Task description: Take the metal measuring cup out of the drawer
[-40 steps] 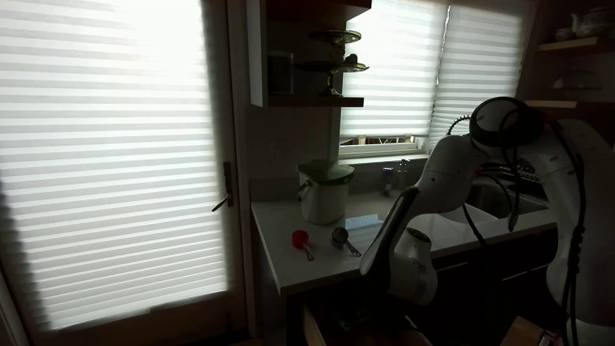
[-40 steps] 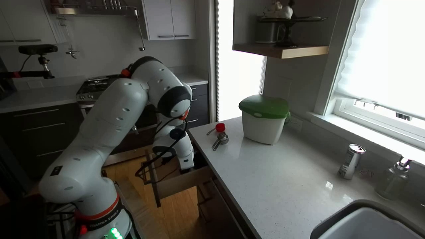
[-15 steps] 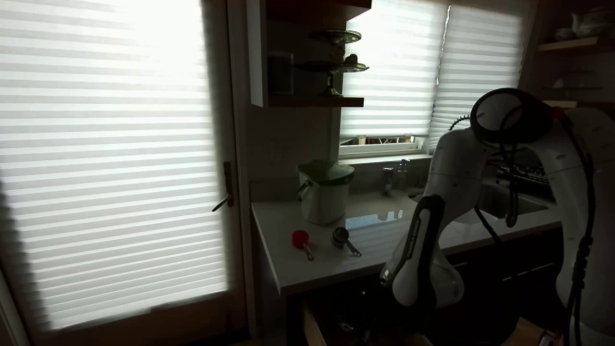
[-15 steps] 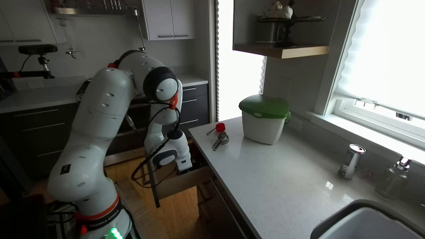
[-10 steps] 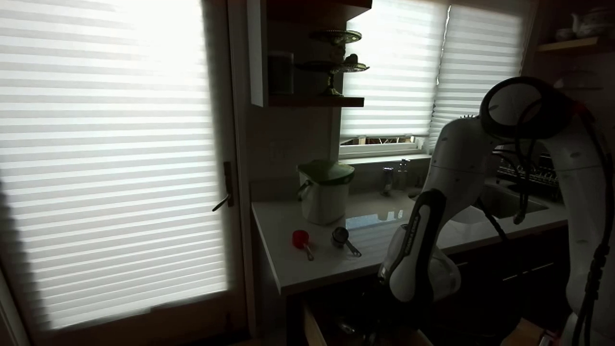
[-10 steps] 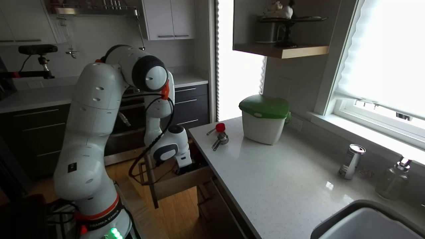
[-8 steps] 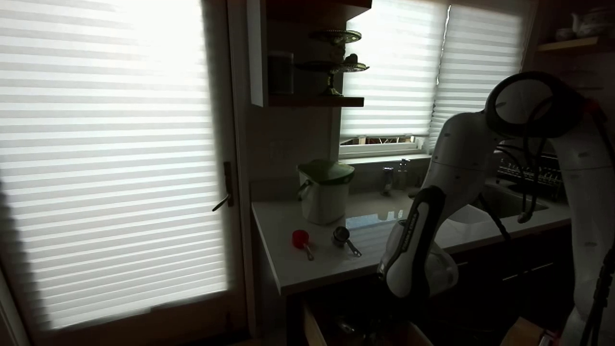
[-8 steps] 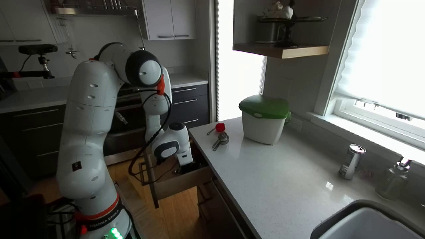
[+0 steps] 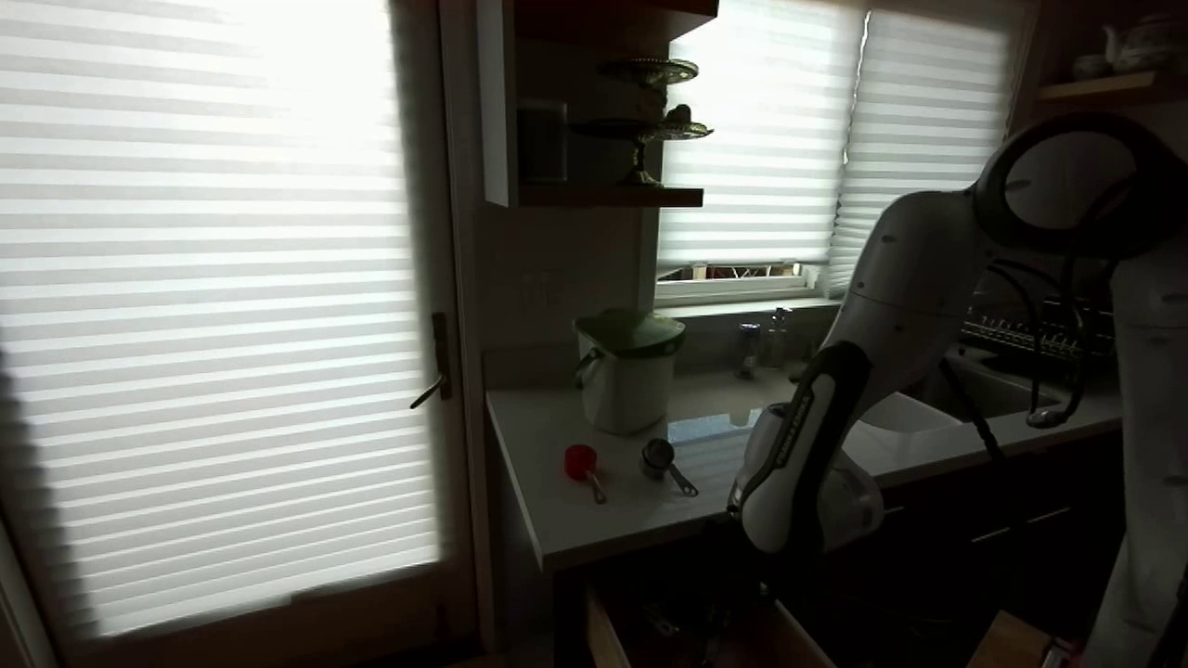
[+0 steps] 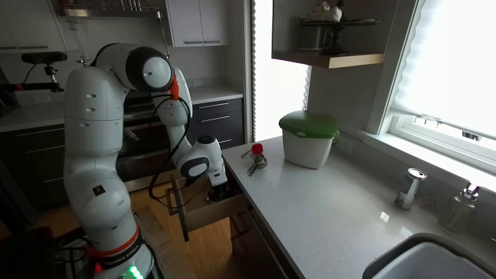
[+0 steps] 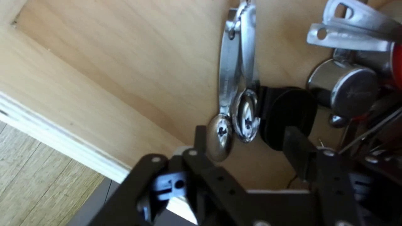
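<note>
In the wrist view a metal measuring cup [image 11: 344,86] lies on its side among other cups in the drawer [image 11: 81,103], at the right. The drawer stands open in both exterior views [image 10: 215,212] [image 9: 608,631]. My gripper [image 11: 247,138] is open and empty, pointing down in the drawer, left of the cup. Measuring spoons [image 11: 224,131] and a black round piece [image 11: 289,116] show between and beyond its fingers. In an exterior view the gripper [image 10: 219,190] is dark down in the drawer. Another metal cup [image 10: 260,161] lies on the counter.
A red cup [image 10: 257,148] lies beside the metal one on the counter [image 10: 310,217]. Behind them stands a white bin with a green lid [image 10: 308,139]. The counter edge runs beside the drawer. Metal handles [image 11: 348,37] and dark utensils crowd the drawer's right in the wrist view.
The arm's elbow has swung back and the hand has risen a little, still down in the drawer. The counter cups and the drawer look unmoved.
</note>
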`<state>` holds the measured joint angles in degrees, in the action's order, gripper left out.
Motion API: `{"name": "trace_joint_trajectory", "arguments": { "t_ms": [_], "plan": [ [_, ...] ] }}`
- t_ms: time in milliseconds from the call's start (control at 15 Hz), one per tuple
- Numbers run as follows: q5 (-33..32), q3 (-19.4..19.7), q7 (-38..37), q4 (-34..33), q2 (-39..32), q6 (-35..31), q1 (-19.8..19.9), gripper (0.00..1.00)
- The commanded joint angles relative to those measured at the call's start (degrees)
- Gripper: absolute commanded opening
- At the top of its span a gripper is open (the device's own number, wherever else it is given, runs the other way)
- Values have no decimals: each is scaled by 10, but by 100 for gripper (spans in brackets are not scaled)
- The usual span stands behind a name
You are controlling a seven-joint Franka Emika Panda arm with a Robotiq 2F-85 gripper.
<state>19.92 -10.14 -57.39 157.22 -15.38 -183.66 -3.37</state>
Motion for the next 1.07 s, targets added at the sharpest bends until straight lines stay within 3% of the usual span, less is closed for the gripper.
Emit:
{"name": "trace_joint_trajectory", "arguments": {
  "t_ms": [0, 200, 400, 800, 1000],
  "plan": [
    [20, -67, 9, -1, 16, -1, 64, 91],
    [21, -190, -1, 2, 9, -30, 164, 91],
    [8, -259, -5, 0, -16, -63, 219, 88],
    [11, -266, -16, 1, -54, -112, 231, 86],
    [-12, -243, -59, -7, -77, -137, 207, 83]
  ]
}}
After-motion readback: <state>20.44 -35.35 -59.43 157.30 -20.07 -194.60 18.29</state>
